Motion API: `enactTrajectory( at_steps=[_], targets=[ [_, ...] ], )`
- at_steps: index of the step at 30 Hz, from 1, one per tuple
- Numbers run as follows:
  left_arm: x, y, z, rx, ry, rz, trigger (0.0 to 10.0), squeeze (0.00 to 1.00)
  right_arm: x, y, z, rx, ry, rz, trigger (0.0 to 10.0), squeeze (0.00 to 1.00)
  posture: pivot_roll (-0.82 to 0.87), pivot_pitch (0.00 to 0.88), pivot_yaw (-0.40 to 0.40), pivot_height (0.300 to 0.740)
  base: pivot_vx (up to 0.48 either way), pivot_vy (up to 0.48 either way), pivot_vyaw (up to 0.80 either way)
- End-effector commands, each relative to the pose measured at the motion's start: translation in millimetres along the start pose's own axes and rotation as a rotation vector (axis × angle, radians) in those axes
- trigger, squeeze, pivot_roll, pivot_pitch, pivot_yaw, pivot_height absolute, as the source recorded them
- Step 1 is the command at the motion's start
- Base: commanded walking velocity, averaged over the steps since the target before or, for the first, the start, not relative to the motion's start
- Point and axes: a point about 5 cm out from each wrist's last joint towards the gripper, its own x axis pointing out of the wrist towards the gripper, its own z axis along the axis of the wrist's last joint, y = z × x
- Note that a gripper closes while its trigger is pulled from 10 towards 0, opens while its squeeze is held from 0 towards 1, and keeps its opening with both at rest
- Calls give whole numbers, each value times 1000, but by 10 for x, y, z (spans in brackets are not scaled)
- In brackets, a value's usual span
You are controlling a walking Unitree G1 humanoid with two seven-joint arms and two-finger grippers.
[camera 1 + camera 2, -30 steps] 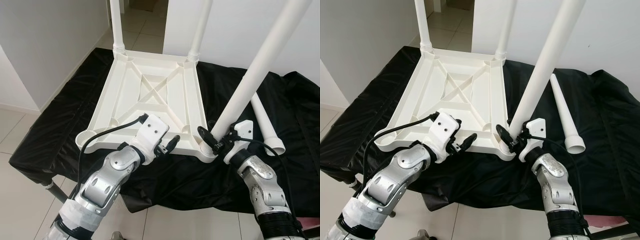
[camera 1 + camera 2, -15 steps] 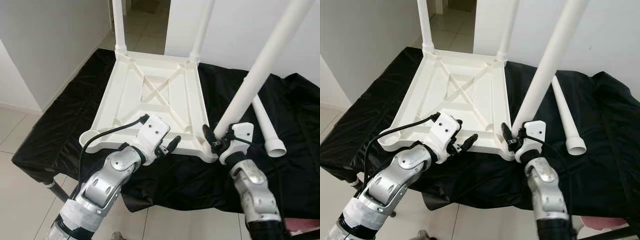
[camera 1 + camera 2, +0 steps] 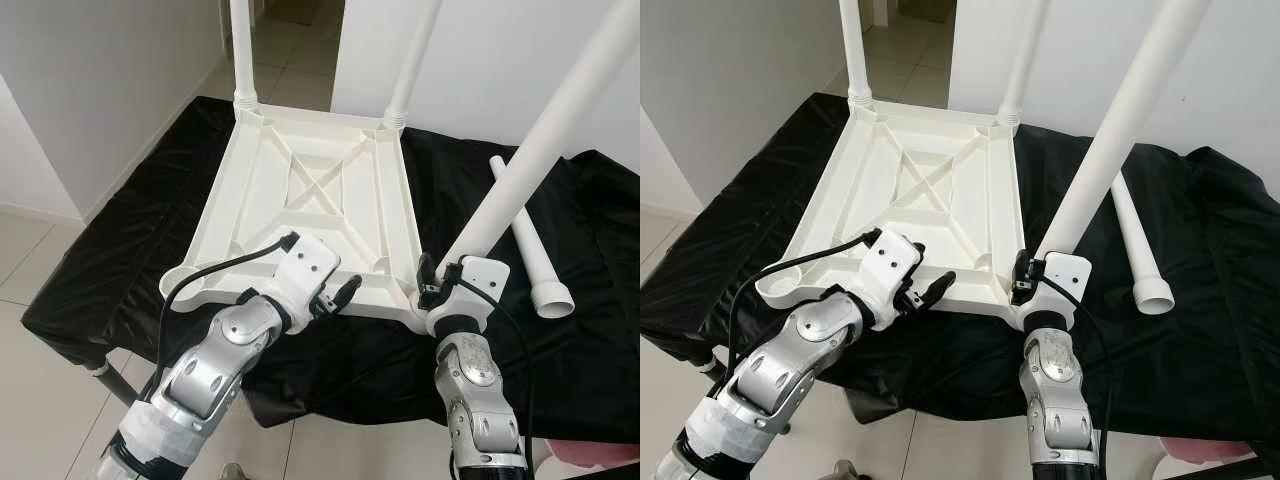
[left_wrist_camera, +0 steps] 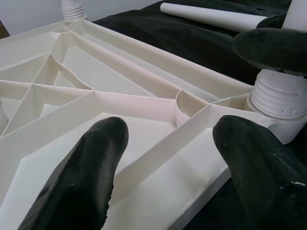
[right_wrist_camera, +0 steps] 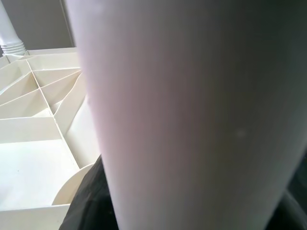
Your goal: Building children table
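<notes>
Two grippers are working at the near edge of the upturned tabletop, which is lying underside-up on the black cloth. I am keeping the left gripper over that near edge with its fingers spread wide and gripping nothing, steadying rather than holding. Beside it, at the near right corner, the right gripper is clamped round the base of the third leg, and the right wrist view is mostly filled by the white tube.

Over the last second I have swung my right forearm in under the corner, and the leg is still leaning, its threaded collar now sitting at the socket. I judge that I am turning it home, not yet done.

Further out, the fourth leg is lying loose on the cloth to the right, and the near left socket is waiting empty. Farthest off, two legs are standing already fitted at the back corners.
</notes>
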Motion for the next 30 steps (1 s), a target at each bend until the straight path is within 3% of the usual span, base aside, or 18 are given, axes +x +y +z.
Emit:
enactTrajectory(
  at_steps=[1, 4, 6, 7, 13, 18, 19, 22, 23, 30],
  targets=[
    [13, -80, -9, 10, 1, -107, 10000, 0, -35, -9, -100, 45, 65, -27, 10000, 0, 9, 18, -50, 740, 0, 0, 0],
    [18, -77, -1, 12, -2, -108, 10000, 0, -36, 4, -84, 43, 59, -20, 10000, 0, 9, 18, -50, 740, 0, 0, 0],
    [22, -67, 0, 11, -2, -107, 10000, 0, -40, 28, -66, 36, 51, -8, 10000, 51, 7, 12, -48, 740, 0, 0, 0],
    [22, -62, 0, 13, -2, -106, 10000, 0, -38, 41, -45, 41, 37, 15, 10000, 1000, 7, 12, -48, 740, 0, 0, 0],
    [21, -61, -4, 14, -3, -106, 10000, 0, -10, 37, 6, 36, 1, 62, 10000, 1000, 5, 9, -48, 740, 0, 0, 0],
    [29, -78, -3, 17, -4, -111, 10000, 0, 104, -30, 109, 9, -46, 250, 10000, 1000, 3, 11, -49, 740, 0, 0, 0],
    [27, -69, -1, 20, -4, -110, 10000, 0, 112, -33, 113, -1, -43, 306, 10000, 910, 4, 10, -48, 740, 0, 0, 0],
    [25, -58, 0, 22, -3, -108, 10000, 0, 119, -38, 115, -2, -39, 351, 10000, 910, 4, 10, -48, 740, 0, 0, 0],
    [22, -47, -1, 22, -2, -104, 10000, 0, 129, -56, 123, -20, -42, 402, 10000, 0, 7, 10, -48, 740, 0, 0, 0],
    [15, -52, -1, 16, -2, -101, 10000, 0, 184, -138, 125, -52, -4, 590, 10000, 0, 8, 12, -46, 740, 0, 0, 0]
  ],
)
